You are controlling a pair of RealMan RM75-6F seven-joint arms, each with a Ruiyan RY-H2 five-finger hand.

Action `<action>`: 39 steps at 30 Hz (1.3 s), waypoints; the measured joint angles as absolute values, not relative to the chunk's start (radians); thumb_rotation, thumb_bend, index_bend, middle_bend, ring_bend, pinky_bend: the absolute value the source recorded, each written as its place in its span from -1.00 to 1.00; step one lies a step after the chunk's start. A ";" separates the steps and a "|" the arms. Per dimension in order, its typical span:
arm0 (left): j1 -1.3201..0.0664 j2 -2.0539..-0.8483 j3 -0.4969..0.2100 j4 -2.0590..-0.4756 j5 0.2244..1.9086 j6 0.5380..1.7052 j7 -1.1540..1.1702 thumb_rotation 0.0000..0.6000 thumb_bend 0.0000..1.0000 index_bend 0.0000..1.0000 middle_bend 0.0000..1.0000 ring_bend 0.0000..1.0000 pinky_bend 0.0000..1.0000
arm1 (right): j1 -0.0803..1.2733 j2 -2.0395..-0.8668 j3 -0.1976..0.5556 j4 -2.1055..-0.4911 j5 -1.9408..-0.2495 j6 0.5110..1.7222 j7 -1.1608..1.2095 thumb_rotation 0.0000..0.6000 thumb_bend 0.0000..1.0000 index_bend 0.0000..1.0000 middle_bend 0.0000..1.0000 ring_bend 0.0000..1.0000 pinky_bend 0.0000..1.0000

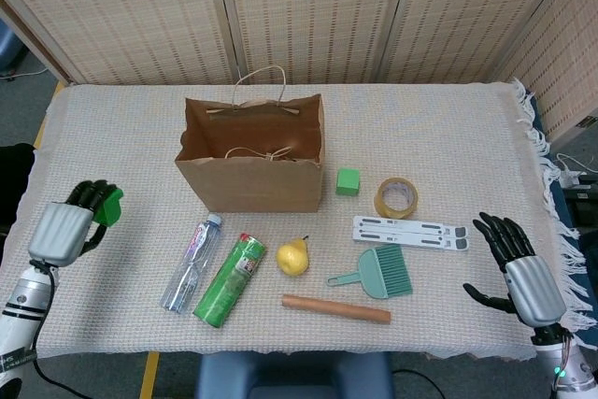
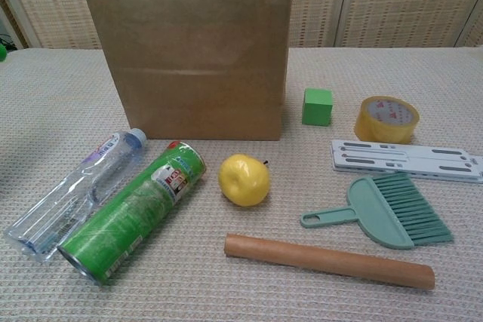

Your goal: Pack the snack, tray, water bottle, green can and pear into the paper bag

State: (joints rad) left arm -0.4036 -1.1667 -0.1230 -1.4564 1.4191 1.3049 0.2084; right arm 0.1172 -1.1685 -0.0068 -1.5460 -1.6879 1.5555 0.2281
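Fingers (image 1: 92, 195) of the left hand (image 1: 67, 227) curl around a green snack (image 1: 111, 205) — right hand (image 1: 519, 271) splayed, empty.

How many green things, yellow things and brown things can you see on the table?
Green: 4, the can, cube, little brush, and the piece in the left hand
Yellow: 2, the pear and tape roll
Brown: 2, the paper bag and wooden roller
Total: 8
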 measured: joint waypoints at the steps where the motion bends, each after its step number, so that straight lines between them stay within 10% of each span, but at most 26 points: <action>1: -0.399 -1.166 -0.158 -1.467 1.387 1.332 0.183 1.00 0.26 0.38 0.36 0.25 0.52 | 0.117 -1.169 -0.007 -1.546 -1.688 1.555 0.227 1.00 -0.87 -1.00 -1.00 -1.00 -1.00; 13: -0.483 -1.180 -0.467 -1.792 1.020 1.325 0.012 1.00 0.26 0.37 0.36 0.25 0.51 | 0.120 -1.168 -0.008 -1.550 -1.689 1.548 0.224 1.00 -0.87 -1.00 -1.00 -1.00 -1.00; 30: -0.905 -1.446 -0.572 -1.654 0.772 1.177 0.265 1.00 0.24 0.32 0.33 0.22 0.46 | 0.128 -1.149 -0.004 -1.576 -1.649 1.502 0.238 1.00 -0.87 -1.00 -1.00 -1.00 -1.00; 36: -0.957 -1.514 -0.521 -1.599 0.797 1.157 0.290 1.00 0.12 0.04 0.00 -0.15 0.17 | 0.128 -1.142 -0.003 -1.581 -1.639 1.496 0.249 1.00 -0.87 -1.00 -1.00 -1.00 -1.00; 39: -0.963 -1.514 -0.498 -1.596 0.810 1.135 0.297 1.00 -0.09 -0.55 -0.62 -0.77 -0.34 | 0.127 -1.139 -0.002 -1.583 -1.637 1.494 0.249 1.00 -0.87 -1.00 -1.00 -1.00 -1.00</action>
